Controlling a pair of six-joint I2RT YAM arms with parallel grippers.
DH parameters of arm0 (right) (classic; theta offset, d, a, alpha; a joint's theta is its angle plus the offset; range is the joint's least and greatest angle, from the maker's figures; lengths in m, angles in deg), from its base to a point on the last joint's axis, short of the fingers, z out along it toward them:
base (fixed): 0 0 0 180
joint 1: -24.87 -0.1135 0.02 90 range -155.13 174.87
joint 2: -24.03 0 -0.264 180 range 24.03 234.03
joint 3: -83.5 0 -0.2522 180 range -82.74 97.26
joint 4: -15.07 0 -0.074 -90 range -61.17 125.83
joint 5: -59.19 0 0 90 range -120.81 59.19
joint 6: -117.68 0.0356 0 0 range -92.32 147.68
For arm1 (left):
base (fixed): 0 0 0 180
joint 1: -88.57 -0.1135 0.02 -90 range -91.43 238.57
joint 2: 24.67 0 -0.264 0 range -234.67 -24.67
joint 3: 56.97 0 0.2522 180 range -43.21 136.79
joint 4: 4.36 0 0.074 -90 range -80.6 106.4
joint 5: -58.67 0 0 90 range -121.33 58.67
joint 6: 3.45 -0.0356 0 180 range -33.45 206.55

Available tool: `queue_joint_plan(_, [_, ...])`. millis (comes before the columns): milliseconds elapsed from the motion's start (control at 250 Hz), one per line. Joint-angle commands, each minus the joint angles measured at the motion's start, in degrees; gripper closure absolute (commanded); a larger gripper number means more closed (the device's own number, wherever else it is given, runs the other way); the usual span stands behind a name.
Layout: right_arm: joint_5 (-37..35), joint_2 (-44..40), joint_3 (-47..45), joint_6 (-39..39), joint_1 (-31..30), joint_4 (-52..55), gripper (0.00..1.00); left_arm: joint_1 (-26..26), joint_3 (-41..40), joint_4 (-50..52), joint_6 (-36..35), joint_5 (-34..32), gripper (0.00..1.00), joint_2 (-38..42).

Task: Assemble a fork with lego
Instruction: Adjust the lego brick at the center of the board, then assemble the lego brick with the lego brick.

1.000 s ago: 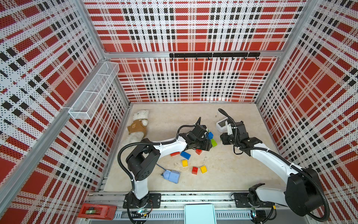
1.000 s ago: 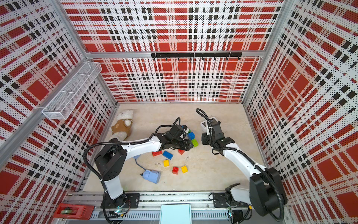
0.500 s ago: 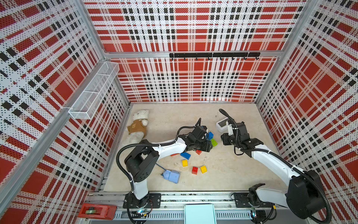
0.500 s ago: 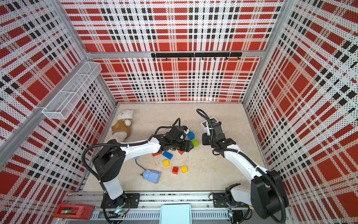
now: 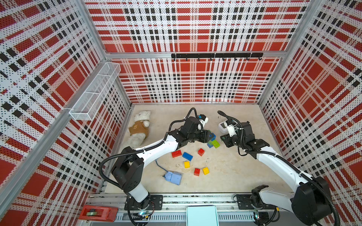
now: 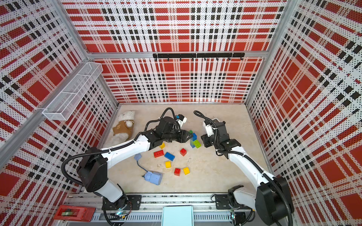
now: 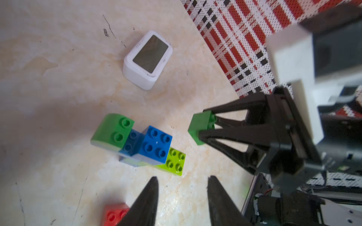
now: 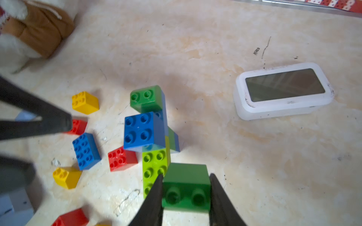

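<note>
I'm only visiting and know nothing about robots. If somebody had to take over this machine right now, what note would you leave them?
Right gripper: shut on a green brick, held apart from the stack.
Left gripper: open, empty, pointing at the stack.
Stack: green, blue and lime bricks joined, standing on the table.
Loose bricks: red, blue and yellow, scattered apart from the stack.
Done: a few bricks joined.
Left: add the held green brick, probably more loose ones, to finish the fork.
</note>
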Motion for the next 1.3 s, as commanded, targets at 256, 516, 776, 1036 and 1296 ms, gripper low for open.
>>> queue_joint_plan(256, [-1.01, -1.46, 5.56, -6.47, -0.5, 8.9, 1.0, -2.86, 10.31, 6.46, -5.87, 8.52, 0.66, -8.98])
queue_joint_plan(516, [1.66, -2.07, 6.82, -8.17, -1.09, 11.56, 1.0, -3.19, 13.74, 9.14, -6.92, 8.17, 0.67, -12.65])
queue_joint_plan(776, [-3.39, -2.96, 7.32, -9.13, -4.76, 11.94, 1.0, -3.65, 12.89, 8.24, -6.66, 6.01, 0.68, -13.1])
queue_joint_plan(1036, [-3.48, -3.2, 6.49, -8.24, -4.78, 10.78, 1.0, -4.09, 13.98, 8.29, -6.31, 6.01, 0.69, -14.24])
queue_joint_plan(1296, [-3.21, -3.05, 6.53, -8.09, -4.87, 11.12, 1.0, -4.15, 13.83, 8.68, -6.39, 7.28, 0.7, -15.43])
